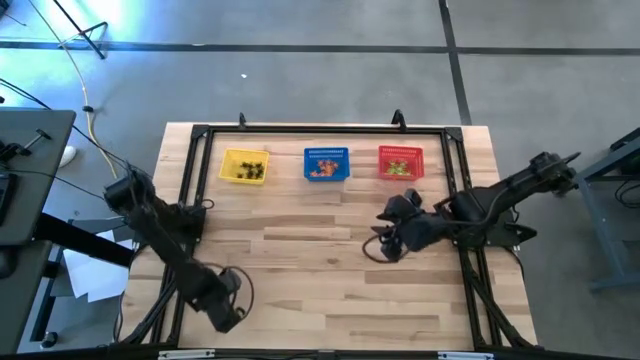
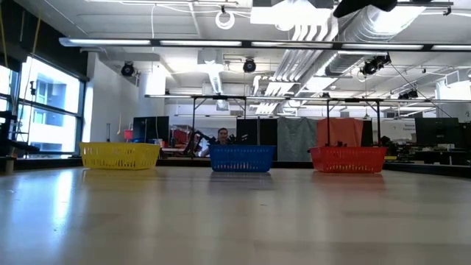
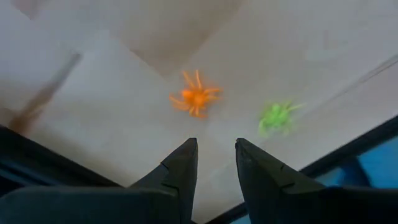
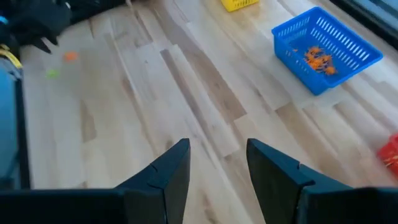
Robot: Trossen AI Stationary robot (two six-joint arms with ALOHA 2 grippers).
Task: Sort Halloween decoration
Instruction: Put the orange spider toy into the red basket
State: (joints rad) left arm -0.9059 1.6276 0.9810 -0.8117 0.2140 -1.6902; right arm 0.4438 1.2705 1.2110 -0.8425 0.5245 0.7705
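Note:
Two Halloween decorations lie on the wood near the table's near left corner: an orange spider [image 3: 195, 96] and a light green spider [image 3: 275, 116]. My left gripper [image 3: 216, 146] hangs open above them, pointing down, with nothing between its fingers; in the high view it is at the near left [image 1: 226, 303]. My right gripper [image 4: 217, 146] is open and empty over the table's right middle [image 1: 393, 238]. The right wrist view shows the same orange spider [image 4: 70, 56] and green spider [image 4: 52, 73] far off.
Along the far edge stand a yellow basket [image 1: 244, 166], a blue basket [image 1: 327, 163] holding orange trinkets [image 4: 317, 57], and a red basket [image 1: 400, 162]. A black frame [image 1: 320, 130] borders the table. A person [image 2: 223, 136] shows behind the blue basket.

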